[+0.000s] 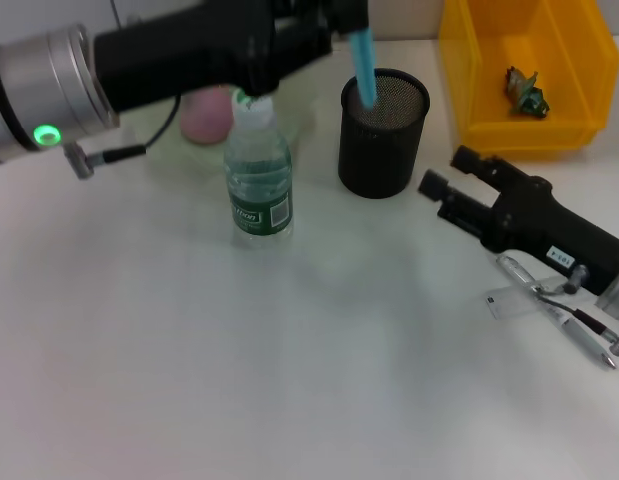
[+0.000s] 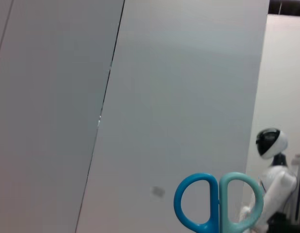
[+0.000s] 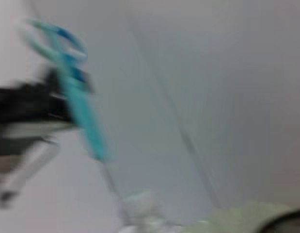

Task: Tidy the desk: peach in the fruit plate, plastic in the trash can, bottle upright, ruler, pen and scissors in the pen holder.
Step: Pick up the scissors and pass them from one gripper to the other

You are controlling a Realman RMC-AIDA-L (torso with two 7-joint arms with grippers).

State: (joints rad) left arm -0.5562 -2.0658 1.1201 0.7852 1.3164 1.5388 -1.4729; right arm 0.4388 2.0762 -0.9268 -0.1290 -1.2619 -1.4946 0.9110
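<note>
White worktop (image 1: 239, 380) carried a black mesh pen holder (image 1: 382, 135). Light blue scissors (image 1: 364, 65) hung blade-down in the air, grasped by the left end effector (image 1: 351, 15) above. Beside the holder stood the clear green-labelled bottle (image 1: 258, 175). The right end effector (image 1: 451, 180) moved in the air just beside the holder, released.

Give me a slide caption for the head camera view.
Left gripper holds light blue plastic scissors above black mesh pen holder; clear green-labelled bottle stands upright.

Bottle (image 1: 259, 170) stands close beside pen holder (image 1: 382, 135).
</note>
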